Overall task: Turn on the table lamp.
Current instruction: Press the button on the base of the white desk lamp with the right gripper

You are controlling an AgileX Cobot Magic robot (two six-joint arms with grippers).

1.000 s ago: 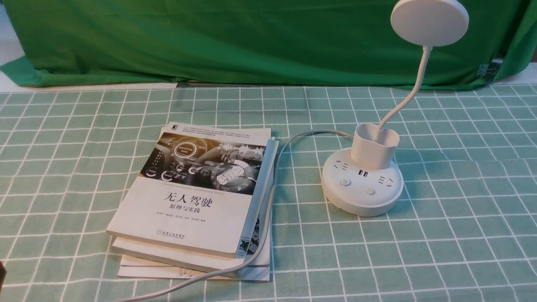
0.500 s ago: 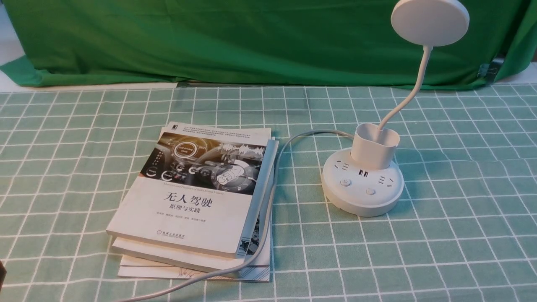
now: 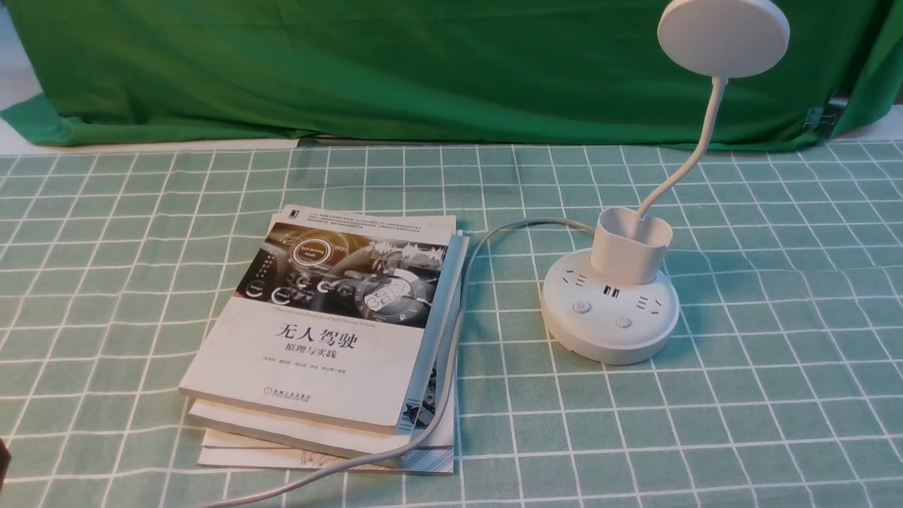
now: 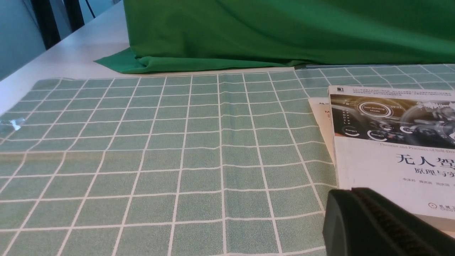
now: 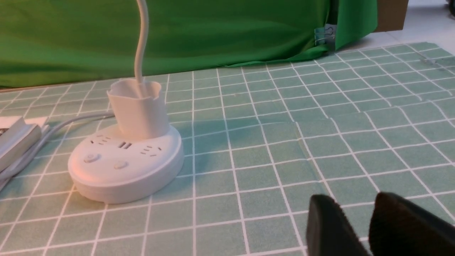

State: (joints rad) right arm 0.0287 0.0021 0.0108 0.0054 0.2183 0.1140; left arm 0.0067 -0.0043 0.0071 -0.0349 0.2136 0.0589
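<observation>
The white table lamp stands on the checked cloth at the right: flat round disc head (image 3: 723, 35) on a thin bent neck, cup-shaped holder (image 3: 630, 245), and round puck base (image 3: 610, 310) with sockets and two buttons (image 3: 580, 307). The right wrist view shows the same base (image 5: 124, 167), with my right gripper (image 5: 353, 202) some way off over bare cloth. It is open, with nothing between its fingers. My left gripper (image 4: 353, 191) is shut and empty, hovering by the near corner of the book stack. Neither gripper's jaws show in the front view.
A stack of books (image 3: 331, 339) lies left of the lamp. The lamp's grey cable (image 3: 451, 353) runs along the stack's right side toward the table's front edge. A green cloth backdrop (image 3: 353, 70) hangs along the far side, clipped at the right (image 3: 818, 116).
</observation>
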